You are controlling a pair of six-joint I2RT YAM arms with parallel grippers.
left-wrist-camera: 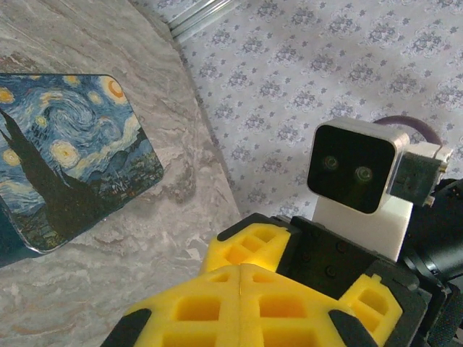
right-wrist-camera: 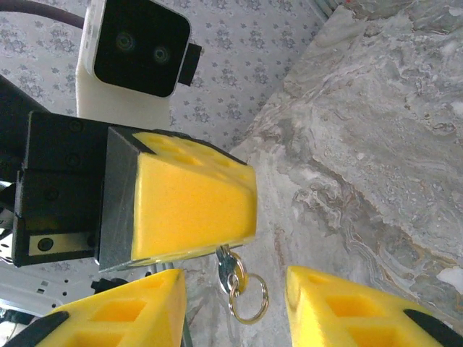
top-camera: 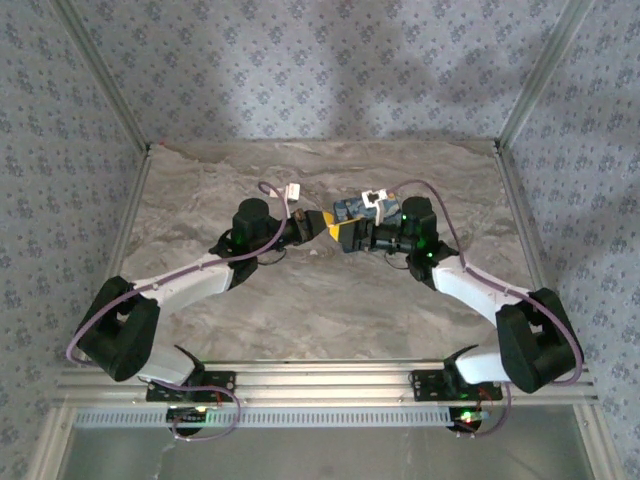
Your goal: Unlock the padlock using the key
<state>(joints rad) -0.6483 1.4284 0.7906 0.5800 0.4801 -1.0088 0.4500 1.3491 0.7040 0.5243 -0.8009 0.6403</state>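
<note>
Right wrist: I'm clamping the key point(right-wrist-camera: 226, 264) in the left end effector point(right-wrist-camera: 217, 210), with the right end effector point(right-wrist-camera: 235, 288) standing apart; next, I judge, comes closing the right one on the key to take it over.

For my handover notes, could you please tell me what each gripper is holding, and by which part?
The left gripper, shut, pinches the key by the end opposite its ring, which dangles free. The right gripper is open and holds nothing.

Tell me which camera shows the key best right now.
Right wrist view: the key and its ring stick out clearly from the shut left gripper. In the left wrist view its fingers cover it; in the top view it is too small to tell.
</note>
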